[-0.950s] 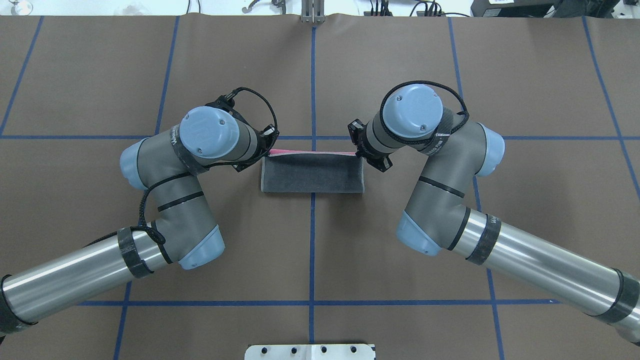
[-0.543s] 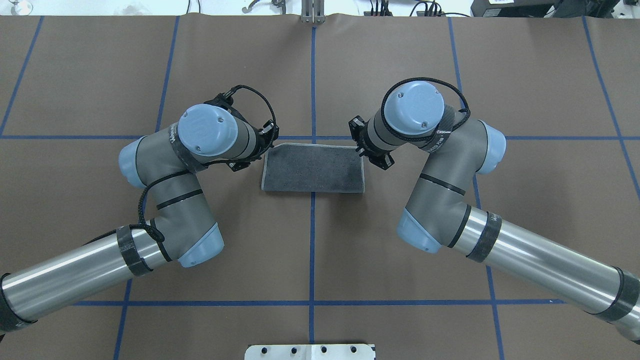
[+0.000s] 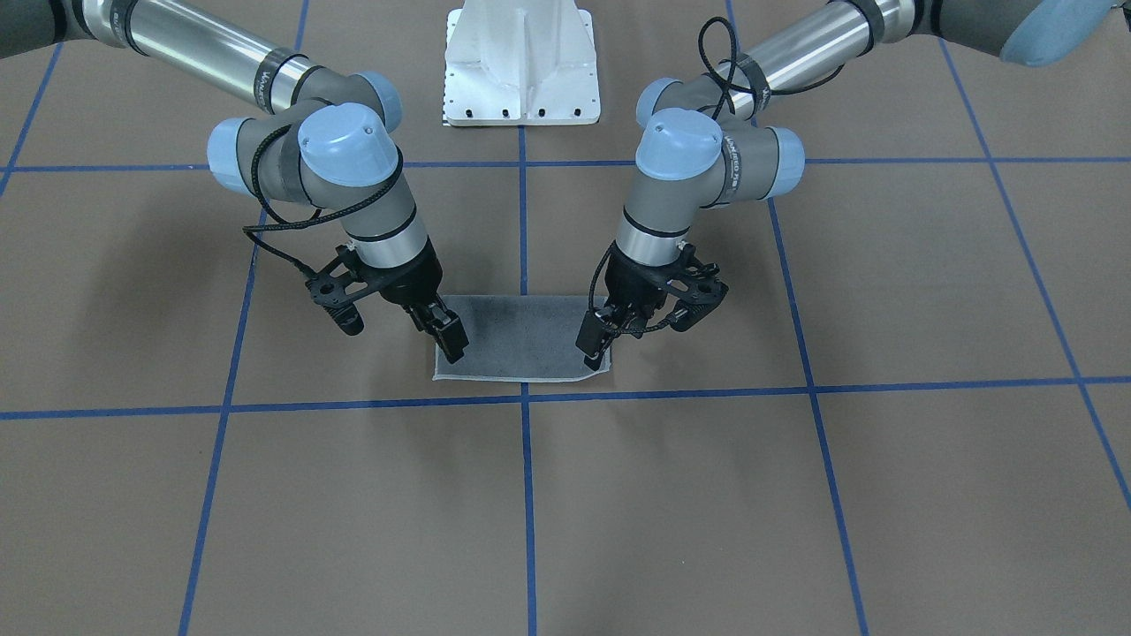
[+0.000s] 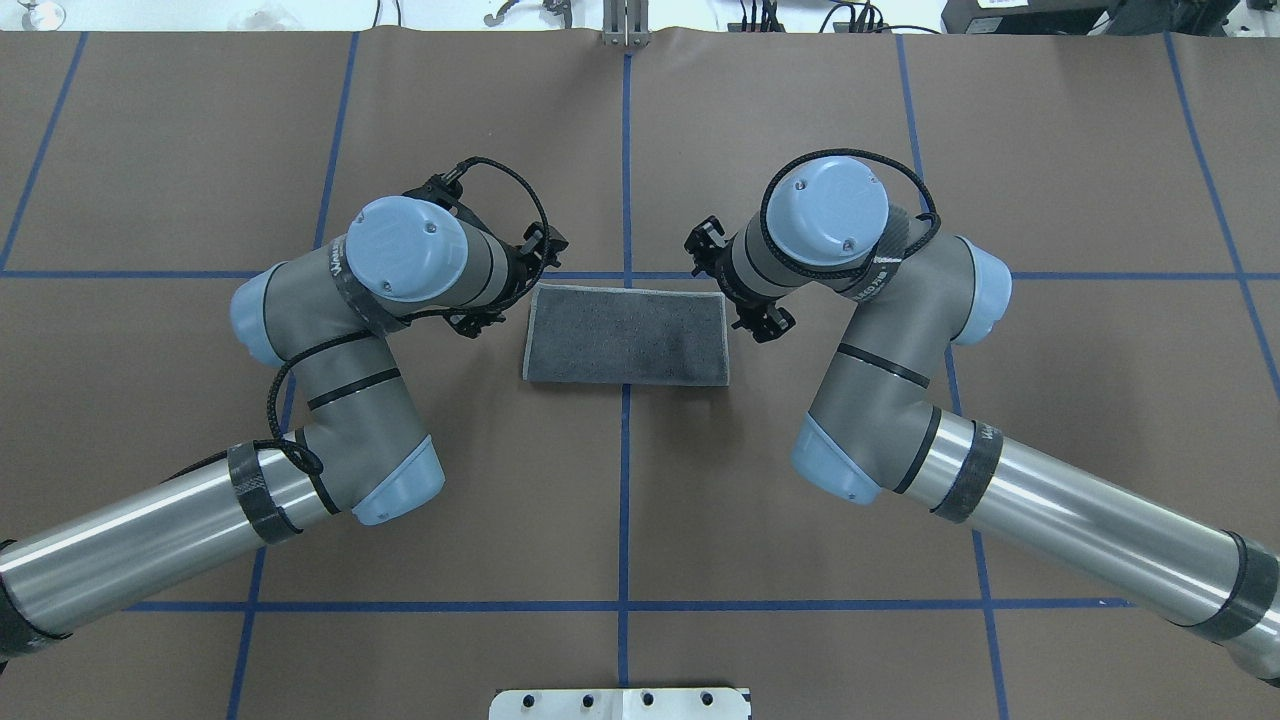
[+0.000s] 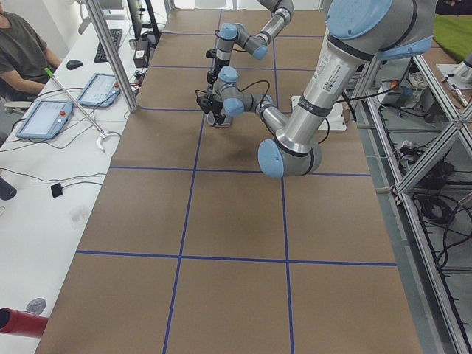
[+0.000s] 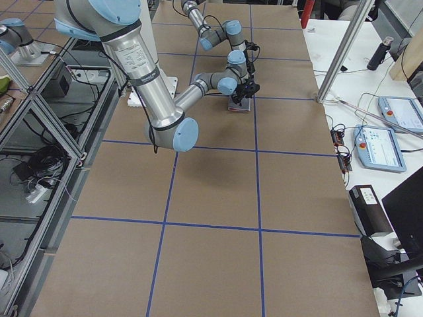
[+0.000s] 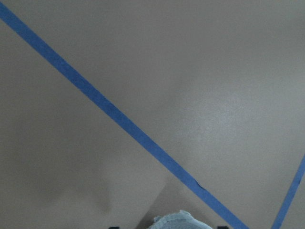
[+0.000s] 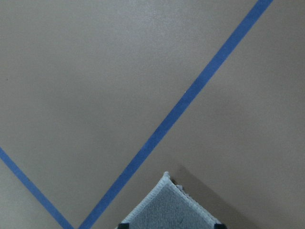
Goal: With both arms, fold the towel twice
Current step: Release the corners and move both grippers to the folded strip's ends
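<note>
The towel lies flat on the brown mat as a folded rectangle, grey face up, with no pink showing; it also shows in the front view. My left gripper hovers over its far corner on my left, jaws apart and holding nothing. My right gripper hovers over the far corner on my right, also open. Each wrist view shows a towel corner low between the spread fingertips. In the overhead view the wrists hide the fingers.
The white pedestal base stands at my edge of the table. Blue tape lines grid the brown mat. In the left side view a person sits at a white bench with tablets.
The lifted towel edge, with pink showing under it, was carried away from me and laid down. The towel now lies flat and grey. Both grippers have let go and risen slightly.
</note>
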Controlling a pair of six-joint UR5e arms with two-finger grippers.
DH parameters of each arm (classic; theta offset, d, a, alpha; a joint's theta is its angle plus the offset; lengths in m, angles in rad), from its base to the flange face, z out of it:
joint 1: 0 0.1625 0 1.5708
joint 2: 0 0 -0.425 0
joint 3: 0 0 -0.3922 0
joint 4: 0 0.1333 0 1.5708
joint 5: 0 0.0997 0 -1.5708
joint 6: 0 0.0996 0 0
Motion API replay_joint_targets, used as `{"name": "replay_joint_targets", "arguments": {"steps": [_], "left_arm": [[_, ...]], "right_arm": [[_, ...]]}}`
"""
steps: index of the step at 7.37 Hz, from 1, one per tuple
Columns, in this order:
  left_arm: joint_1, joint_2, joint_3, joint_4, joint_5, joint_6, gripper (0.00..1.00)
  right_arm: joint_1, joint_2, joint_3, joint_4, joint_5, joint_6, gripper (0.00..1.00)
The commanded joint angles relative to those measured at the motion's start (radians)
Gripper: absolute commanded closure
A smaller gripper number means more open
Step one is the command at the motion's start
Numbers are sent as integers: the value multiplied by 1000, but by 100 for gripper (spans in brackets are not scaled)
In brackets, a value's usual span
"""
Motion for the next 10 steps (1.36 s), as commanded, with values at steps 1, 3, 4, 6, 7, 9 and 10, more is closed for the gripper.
{"name": "replay_joint_targets", "arguments": {"steps": [1,3,4,6,7,9,10], "left_arm": [[-7,3,-12,-2,-42,-7,0],[7,11,-38,16,-71,-26,5],[19,21,-38,16,-82,-85,15],[56,23,-29,16,-79,-101,29],[60,23,-33,18,-80,-103,34],[60,20,-52,59,-83,-103,34],[60,20,-58,61,-83,-103,34]], "right_arm": [[0,-13,29,1,3,5,0],[2,-13,31,-1,4,5,0],[2,-19,31,-1,4,5,0],[3,-21,31,-1,4,5,0],[3,-21,31,-1,4,5,0],[3,-21,31,-1,4,5,0],[2,-33,31,1,4,5,0]]}}
